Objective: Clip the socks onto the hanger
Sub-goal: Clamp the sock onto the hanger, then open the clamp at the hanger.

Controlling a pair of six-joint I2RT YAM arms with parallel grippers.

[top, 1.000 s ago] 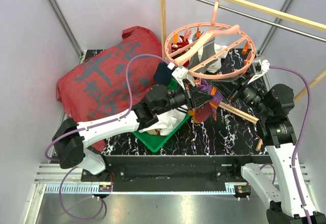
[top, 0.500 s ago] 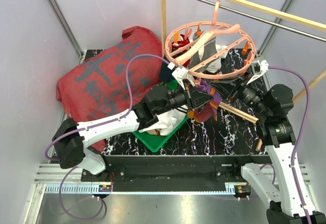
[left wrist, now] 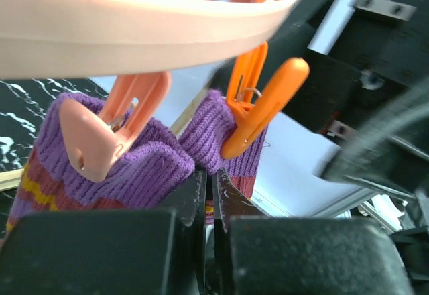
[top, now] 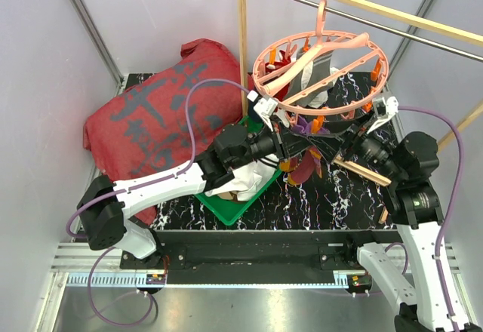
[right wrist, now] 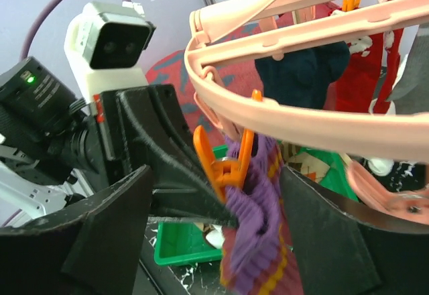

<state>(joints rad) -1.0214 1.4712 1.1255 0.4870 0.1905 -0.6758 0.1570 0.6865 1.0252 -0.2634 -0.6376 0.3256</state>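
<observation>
The salmon-pink hanger [top: 321, 75] hangs from the rail and fills the top of the left wrist view as a ring [left wrist: 134, 27]. A purple-orange striped sock [left wrist: 134, 167] hangs under its near rim. An orange clip [left wrist: 258, 114] and a pink clip [left wrist: 100, 134] bite the sock's cuff. My left gripper [top: 290, 147] is shut on this sock just below the clips [left wrist: 208, 191]. My right gripper [right wrist: 216, 174] is open, its fingers standing either side of the orange clip [right wrist: 224, 167] and the sock [right wrist: 261, 241] without touching them. A navy sock [right wrist: 301, 74] and a red sock [right wrist: 365, 67] hang further round the ring.
A green tray [top: 226, 204] with loose socks sits under my left arm. The big red cloth [top: 158, 113] lies at the left. The wooden post [top: 241, 23] and metal rail frame the hanger; a wooden bar [top: 362, 170] lies near my right gripper.
My right gripper has opened and let go of the orange clip, which now holds the sock's cuff. The hanger has swung a little to the right. My left gripper stays shut.
</observation>
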